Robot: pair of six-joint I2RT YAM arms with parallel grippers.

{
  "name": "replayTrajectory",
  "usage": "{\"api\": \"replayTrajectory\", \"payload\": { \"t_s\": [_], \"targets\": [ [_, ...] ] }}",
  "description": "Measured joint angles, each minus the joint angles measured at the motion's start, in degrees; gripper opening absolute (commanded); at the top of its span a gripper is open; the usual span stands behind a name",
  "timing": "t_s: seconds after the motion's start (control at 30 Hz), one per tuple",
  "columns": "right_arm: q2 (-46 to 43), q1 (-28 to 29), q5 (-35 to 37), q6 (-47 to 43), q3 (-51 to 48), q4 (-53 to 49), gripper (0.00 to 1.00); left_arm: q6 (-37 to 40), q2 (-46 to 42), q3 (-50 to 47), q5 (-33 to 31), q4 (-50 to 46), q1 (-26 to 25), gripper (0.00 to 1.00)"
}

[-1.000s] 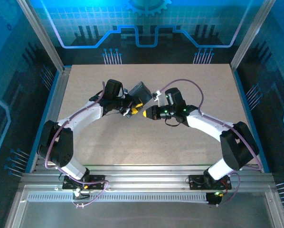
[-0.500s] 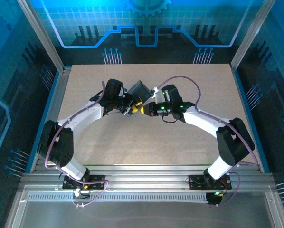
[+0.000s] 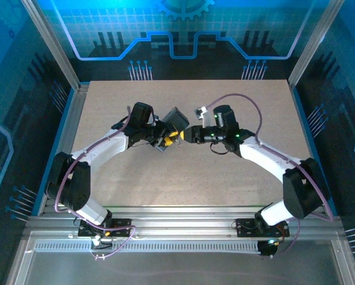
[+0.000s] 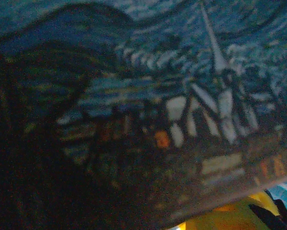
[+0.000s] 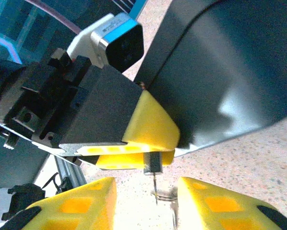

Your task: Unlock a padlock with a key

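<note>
Right gripper [image 5: 146,203]: jaws apart, gripping nothing. The key [image 5: 155,186] sits in the gap between its fingers, touching neither, just below the padlock [image 5: 152,164]. Left gripper [image 5: 155,149]: jaws partly open, pinching the padlock beside the tin [image 5: 220,72].

Dark blue swirl-painted tin [image 4: 182,96], yellow-tipped right hand [image 5: 146,206].

This is a robotics laboratory cell. The flat speckled table [image 3: 189,172] stands inside a frame of aluminium profiles [image 3: 50,41], with grooved rails [image 3: 183,228] along its near edge, where two white robot arms [image 3: 100,148] with purple cables are bolted. Behind and beside the table stand blue panels [image 3: 183,29] printed with circuit lines and a gear.
</note>
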Motion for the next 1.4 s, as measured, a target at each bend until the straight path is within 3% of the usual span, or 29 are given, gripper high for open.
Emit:
{"api": "replayTrajectory", "payload": {
  "t_s": [0.4, 0.67, 0.93, 1.27, 1.4],
  "targets": [
    [2.3, 1.6, -4.4, 0.1, -0.7, 1.5, 0.28, -0.6, 0.0, 0.0, -0.2, 0.0, 0.1, 0.00],
    [5.0, 2.4, -4.6, 1.1, -1.1, 2.8, 0.10, -1.5, 0.0, -0.1, -0.8, 0.2, 0.3, 0.00],
    [6.8, 2.4, -4.7, 3.5, -1.5, 6.2, 0.04, -1.5, -0.2, -0.3, -1.9, 0.2, 0.3, 0.00],
    [8.7, 2.4, -6.1, 7.9, -1.5, 12.3, 0.03, -3.1, -0.5, -2.6, -2.6, 1.9, -0.7, 0.00],
    [7.1, 1.7, -6.1, 7.1, -2.0, 11.2, 0.17, -3.4, -1.3, -2.9, -2.6, 1.7, -0.3, 0.00]
  ]
}}
